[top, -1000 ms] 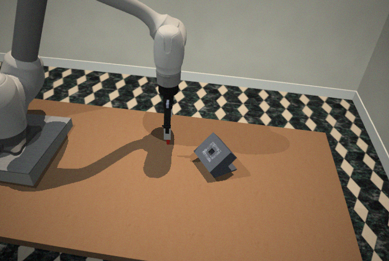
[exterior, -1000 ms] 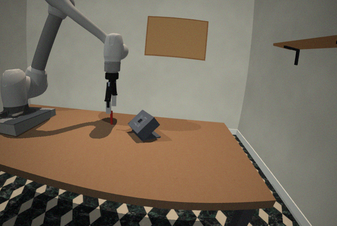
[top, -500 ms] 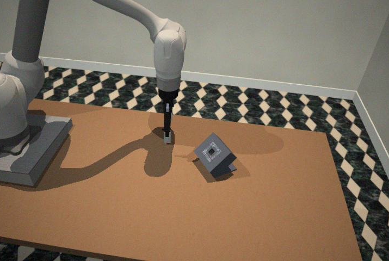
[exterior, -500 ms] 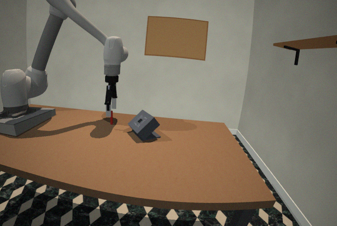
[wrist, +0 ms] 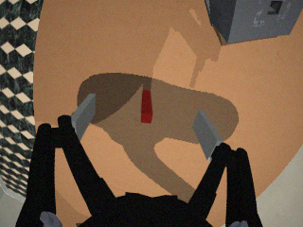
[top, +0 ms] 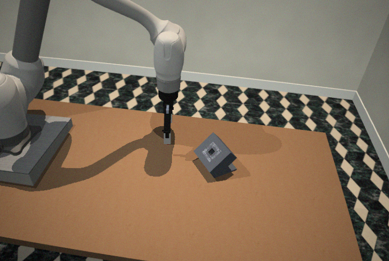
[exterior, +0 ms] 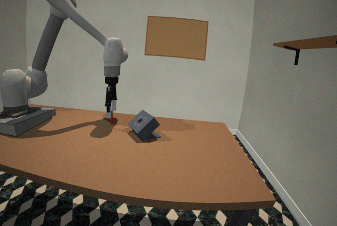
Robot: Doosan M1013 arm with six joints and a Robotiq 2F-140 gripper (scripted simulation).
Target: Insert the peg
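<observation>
A thin red peg (wrist: pixel 147 106) stands upright on the brown table; it also shows in the exterior view (exterior: pixel 111 117). My gripper (wrist: pixel 146 111) hangs straight down over it, fingers wide apart, one grey pad on each side of the peg without touching it. In the top view the gripper (top: pixel 167 138) hides the peg. In the exterior view the gripper (exterior: pixel 110 113) reaches the peg's upper part.
The arm's grey base plate (top: pixel 22 150) stands at the table's left end. A shelf (exterior: pixel 315 42) and a brown board (exterior: pixel 176 37) hang on the walls, away from the table.
</observation>
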